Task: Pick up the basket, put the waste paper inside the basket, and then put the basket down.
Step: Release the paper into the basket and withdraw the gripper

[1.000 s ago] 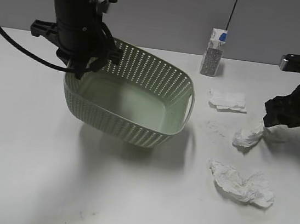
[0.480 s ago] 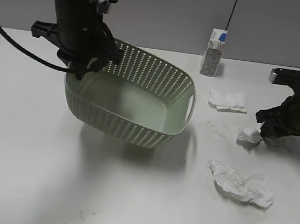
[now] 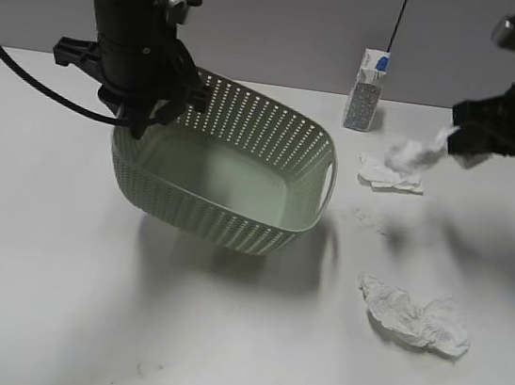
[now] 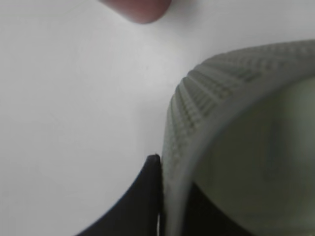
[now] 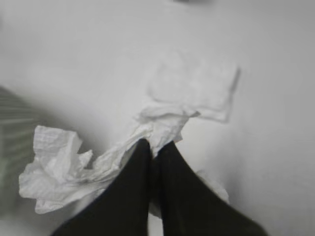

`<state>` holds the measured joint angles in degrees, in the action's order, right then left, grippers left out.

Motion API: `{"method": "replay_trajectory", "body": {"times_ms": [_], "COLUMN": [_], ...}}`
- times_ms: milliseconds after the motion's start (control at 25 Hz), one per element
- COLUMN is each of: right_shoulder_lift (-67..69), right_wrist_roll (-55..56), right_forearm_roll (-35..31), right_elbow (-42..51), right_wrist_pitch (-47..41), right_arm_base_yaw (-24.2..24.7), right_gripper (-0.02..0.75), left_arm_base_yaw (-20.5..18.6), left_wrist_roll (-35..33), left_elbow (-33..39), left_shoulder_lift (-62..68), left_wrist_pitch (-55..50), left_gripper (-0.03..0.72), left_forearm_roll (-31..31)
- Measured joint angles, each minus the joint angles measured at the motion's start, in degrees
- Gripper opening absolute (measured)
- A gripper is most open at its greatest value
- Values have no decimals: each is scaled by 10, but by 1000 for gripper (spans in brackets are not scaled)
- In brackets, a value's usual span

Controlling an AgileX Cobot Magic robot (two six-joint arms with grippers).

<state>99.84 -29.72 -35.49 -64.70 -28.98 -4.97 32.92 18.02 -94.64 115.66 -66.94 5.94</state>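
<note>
Holding the basket [image 3: 232,166] tilted off the table [image 3: 56,280], my left gripper [image 3: 141,106] pinches its rim — my right gripper [image 3: 454,142], fingers closed, carries one waste paper [image 3: 409,156] wad aloft beside the carton [image 3: 367,90].

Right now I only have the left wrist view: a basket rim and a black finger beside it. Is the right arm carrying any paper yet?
Observer: Yes. The right gripper is shut on a crumpled paper, held above the table.
Operator: Is the basket off the table?
Observer: It looks so. The basket hangs tilted from the left gripper, with a shadow beneath it.
Operator: How much paper is left down there?
Observer: Two pieces: a flat folded one near the small carton, and a larger crumpled one nearer the camera.
</note>
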Motion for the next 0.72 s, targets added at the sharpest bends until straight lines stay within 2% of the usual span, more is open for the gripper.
{"method": "replay_trajectory", "body": {"times_ms": [240,440,560,600,640,720], "right_shoulder_lift": [-108,-78,-24,-2,18,43], "right_wrist_roll": [-47,-50,-50,-50,-50,-50], "right_forearm_roll": [-35,-36,-30,-26,-21,-8], "right_elbow": [0,0,0,0,0,1], "right_wrist_pitch": [10,85,122,126,126,126], "right_arm_base_yaw": [-132,-236,-260,-261,-261,-261], "right_gripper": [5,5,22,45,102,311], "left_arm_base_yaw": [0,0,0,0,0,0], "left_wrist_roll": [1,1,1,1,1,1], "left_elbow": [0,0,0,0,0,0], "left_shoulder_lift": [0,0,0,0,0,0], "left_wrist_pitch": [12,13,13,13,13,12], "left_gripper": [0,0,0,0,0,0], "left_forearm_roll": [-1,-18,-25,-26,-26,-26]}}
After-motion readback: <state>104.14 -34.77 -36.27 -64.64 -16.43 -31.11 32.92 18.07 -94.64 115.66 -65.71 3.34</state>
